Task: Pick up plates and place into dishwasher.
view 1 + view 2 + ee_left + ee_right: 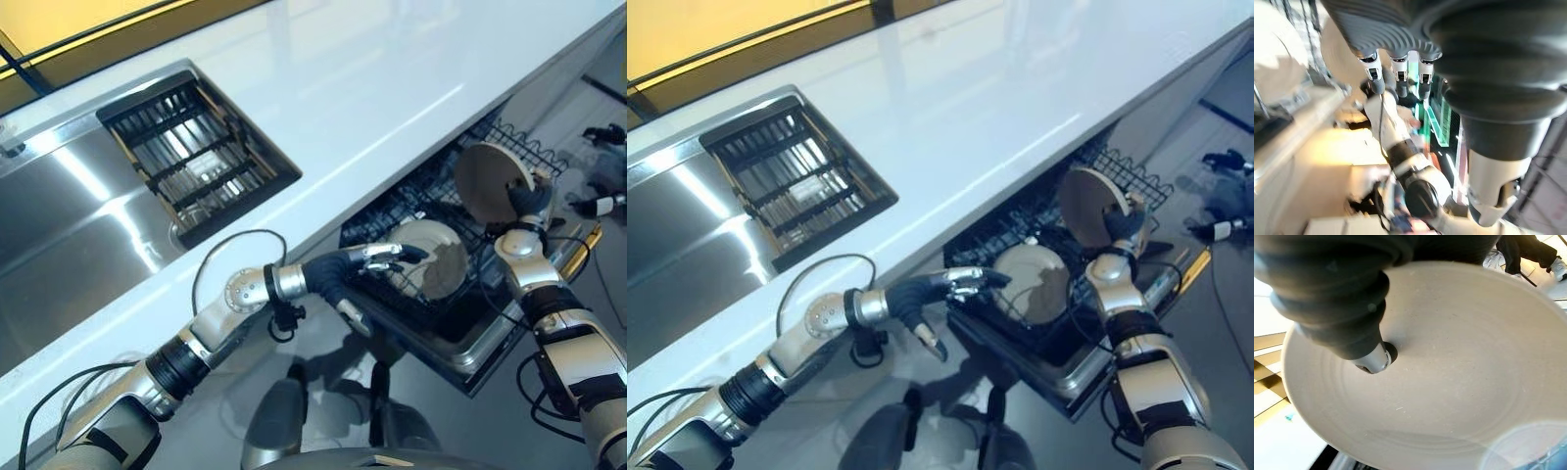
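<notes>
A round, matte cream plate [487,181] stands on edge in the right hand [530,202], above the far end of the pulled-out dishwasher rack [431,186] at about 3 o'clock in the eye views. Its broad face turns toward the bench [323,88] and its rim runs roughly vertical. In the right wrist view the plate's shallow, smooth bowl shows faint concentric rings and fine scratches, with the thumb tip pressed against its face; the hand pinches the plate at its rim, with the dark fingers curled over the edge.

A second plate [431,257] of the same pale colour lies tilted inside the black wire rack, leaning between the tines. The left hand [377,259] reaches in from 8 o'clock with its fingers stretched out nearly straight and close together, their dark tips at that plate's near rim; whether they touch it cannot be told.

The bench is a glossy white slab. At 10 o'clock a brushed steel sink [69,215] is set into it, holding a dark slatted drainer basket [191,152] of rectangular shape.
</notes>
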`<state>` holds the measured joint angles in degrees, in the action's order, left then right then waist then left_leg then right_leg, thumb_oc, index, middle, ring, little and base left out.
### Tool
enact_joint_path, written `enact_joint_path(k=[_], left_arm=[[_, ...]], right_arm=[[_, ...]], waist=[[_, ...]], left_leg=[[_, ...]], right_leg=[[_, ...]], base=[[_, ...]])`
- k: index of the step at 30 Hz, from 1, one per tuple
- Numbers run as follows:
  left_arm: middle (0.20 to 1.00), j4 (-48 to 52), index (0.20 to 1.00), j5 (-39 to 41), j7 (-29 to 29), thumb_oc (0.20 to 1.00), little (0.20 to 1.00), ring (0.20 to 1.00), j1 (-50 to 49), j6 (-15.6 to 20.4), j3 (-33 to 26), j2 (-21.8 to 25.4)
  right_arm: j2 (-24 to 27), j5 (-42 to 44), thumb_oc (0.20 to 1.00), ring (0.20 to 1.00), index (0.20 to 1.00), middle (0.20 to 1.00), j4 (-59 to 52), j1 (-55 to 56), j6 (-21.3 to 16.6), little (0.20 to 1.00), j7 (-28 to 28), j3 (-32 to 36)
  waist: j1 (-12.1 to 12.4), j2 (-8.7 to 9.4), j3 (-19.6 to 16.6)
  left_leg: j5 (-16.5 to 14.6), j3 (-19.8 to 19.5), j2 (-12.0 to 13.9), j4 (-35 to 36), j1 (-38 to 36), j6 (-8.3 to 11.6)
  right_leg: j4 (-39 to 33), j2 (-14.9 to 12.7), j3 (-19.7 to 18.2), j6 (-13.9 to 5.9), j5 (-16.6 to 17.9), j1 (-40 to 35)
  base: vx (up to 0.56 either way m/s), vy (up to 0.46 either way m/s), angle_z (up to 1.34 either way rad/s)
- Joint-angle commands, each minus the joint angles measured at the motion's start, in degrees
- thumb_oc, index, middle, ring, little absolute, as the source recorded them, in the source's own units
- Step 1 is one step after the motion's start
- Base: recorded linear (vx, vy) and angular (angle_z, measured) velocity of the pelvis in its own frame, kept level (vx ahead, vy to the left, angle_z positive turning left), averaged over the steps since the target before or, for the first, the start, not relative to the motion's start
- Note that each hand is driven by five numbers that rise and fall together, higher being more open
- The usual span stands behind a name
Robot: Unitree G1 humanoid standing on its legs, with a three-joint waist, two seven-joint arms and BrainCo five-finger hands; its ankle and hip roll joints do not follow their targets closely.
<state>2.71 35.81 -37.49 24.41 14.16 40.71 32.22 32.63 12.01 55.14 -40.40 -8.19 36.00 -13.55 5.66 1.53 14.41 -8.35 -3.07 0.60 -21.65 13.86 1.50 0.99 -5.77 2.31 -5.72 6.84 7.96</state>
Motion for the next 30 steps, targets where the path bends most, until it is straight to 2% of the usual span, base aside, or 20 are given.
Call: enact_joint_path(k=[1,9,13,20,26,30], left_arm=[[1.000,-8.46,1.000,10.64,-3.07,1.000,1.000,1.000,-15.13,-3.38,9.88,-2.23],[1.000,-2.72,1.000,16.45,-1.25,1.000,1.000,1.000,-17.39,-3.36,10.93,-1.30],[1.000,-0.81,1.000,15.85,-0.50,1.000,1.000,1.000,-17.89,-3.62,11.52,-1.95],[1.000,2.02,1.000,18.06,2.88,1.000,1.000,1.000,-16.50,-3.72,12.36,-1.55],[1.000,-2.58,1.000,12.61,11.40,1.000,1.000,1.000,-17.23,-2.24,11.03,-1.97],[1.000,-7.82,1.000,12.42,12.15,1.000,1.000,1.000,-18.07,-1.64,8.83,-2.15]], right_arm=[[2.50,-1.43,0.200,0.200,0.200,0.200,0.42,-5.41,-3.48,0.200,0.08,0.50],[3.01,-1.43,0.200,0.200,0.200,0.200,2.42,-4.74,-4.61,0.200,-0.90,1.40],[2.57,-1.44,0.200,0.200,0.200,0.200,1.83,-3.78,-5.09,0.200,-1.48,2.01],[2.33,-0.44,0.200,0.200,0.200,0.200,2.34,-5.30,-6.68,0.200,-1.21,1.20],[2.93,-0.40,0.200,0.200,0.200,0.200,0.58,-6.13,-6.23,0.200,-1.77,0.52],[3.23,-0.84,0.200,0.200,0.200,0.200,-0.62,-5.79,-5.47,0.200,-1.15,0.78]], waist=[[-0.04,0.71,1.92],[0.36,-0.07,1.26],[0.71,0.89,1.91],[1.40,2.21,4.43],[1.45,2.23,5.60],[1.53,1.96,5.72]], left_leg=[[3.44,-1.49,0.90,7.96,0.75,-0.79],[3.23,-2.08,0.90,7.54,-0.06,-0.43],[3.25,-2.86,1.84,6.48,0.81,0.15],[5.03,-4.92,3.90,6.81,3.09,1.68],[6.46,-6.16,5.06,6.69,4.64,2.63],[6.80,-6.48,4.83,6.81,5.07,2.74]], right_leg=[[4.13,-2.24,1.59,-2.84,-5.73,-3.24],[3.92,-2.08,1.61,-2.46,-6.33,-4.53],[3.89,-1.01,1.60,-1.94,-6.57,-4.91],[4.19,1.26,3.13,-0.46,-6.92,-3.77],[5.71,2.12,4.44,0.85,-7.83,-2.26],[6.04,1.94,4.93,1.08,-8.10,-1.85]], base=[[0.02,0.007,-0.03],[0.02,-0.013,-0.05],[0.01,-0.120,0.01],[-0.06,-0.123,0.03],[-0.01,-0.025,0.03],[0.00,0.009,0.01]])
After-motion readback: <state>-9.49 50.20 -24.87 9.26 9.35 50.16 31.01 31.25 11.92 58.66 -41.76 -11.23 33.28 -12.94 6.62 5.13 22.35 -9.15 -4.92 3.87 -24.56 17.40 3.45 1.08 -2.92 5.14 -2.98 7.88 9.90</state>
